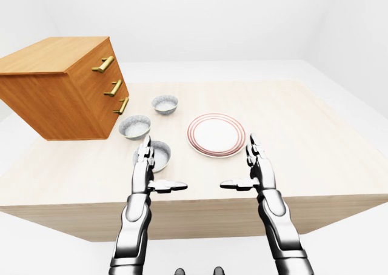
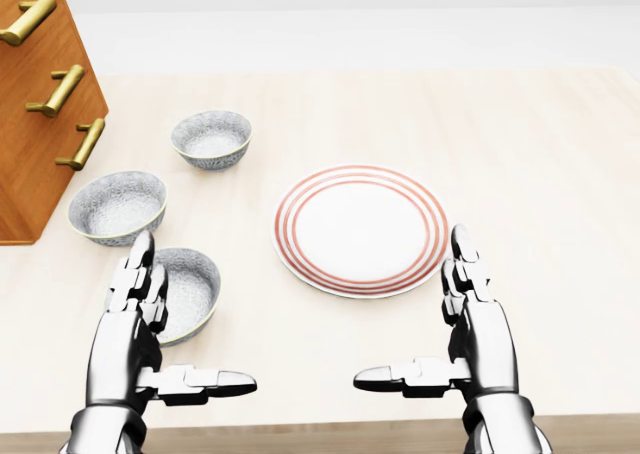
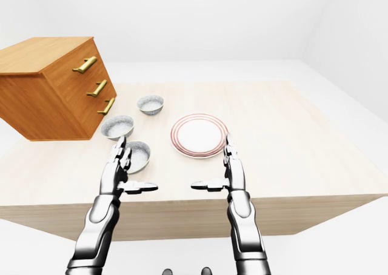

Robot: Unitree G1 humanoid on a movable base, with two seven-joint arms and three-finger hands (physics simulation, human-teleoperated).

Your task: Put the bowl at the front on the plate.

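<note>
Three grey speckled bowls stand in a column on the left of the head view. The lowest bowl (image 2: 197, 279) is partly covered by my left hand (image 2: 192, 316), whose fingers stand upright over the bowl's left rim with the thumb pointing right. That hand is open and holds nothing. To the bowl's right lies a white plate with red rings (image 2: 361, 229), with nothing on it. My right hand (image 2: 410, 309) is open just below the plate's lower right rim, thumb pointing left. The other two bowls (image 2: 117, 206) (image 2: 211, 139) sit further up.
A wooden drawer cabinet (image 2: 30, 144) with brass handles stands on the light wooden table (image 2: 530, 154) at the upper left, close to the middle bowl. The table's near edge (image 1: 200, 217) runs just under my wrists.
</note>
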